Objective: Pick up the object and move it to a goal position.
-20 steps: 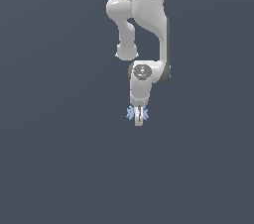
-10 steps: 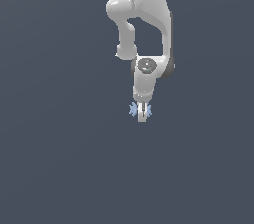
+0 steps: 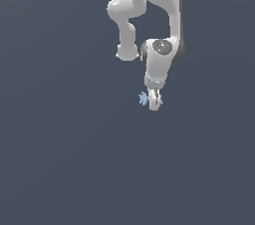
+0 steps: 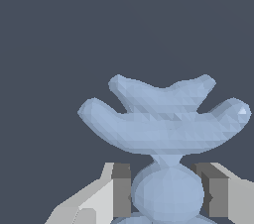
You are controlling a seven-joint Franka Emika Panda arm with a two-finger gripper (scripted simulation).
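Observation:
The object [image 3: 144, 99] is a tiny pale-blue jack-like piece with curved prongs sticking out on either side of my white gripper [image 3: 155, 102]. In the exterior view it hangs at the arm's lower tip, a little right of centre. Up close in the wrist view, the object [image 4: 163, 119] spreads its curved prongs wide, and its rounded middle sits squeezed between my two grey finger pads [image 4: 121, 191]. My gripper [image 4: 167, 193] is shut on it.
A plain dark grey-blue ground [image 3: 60, 159] fills both views. The white arm [image 3: 159, 30] reaches down from the exterior view's upper edge. Nothing else shows.
The gripper, still holding the object, has drifted toward the exterior view's right and slightly upward over the last second. The grasp looks unchanged.

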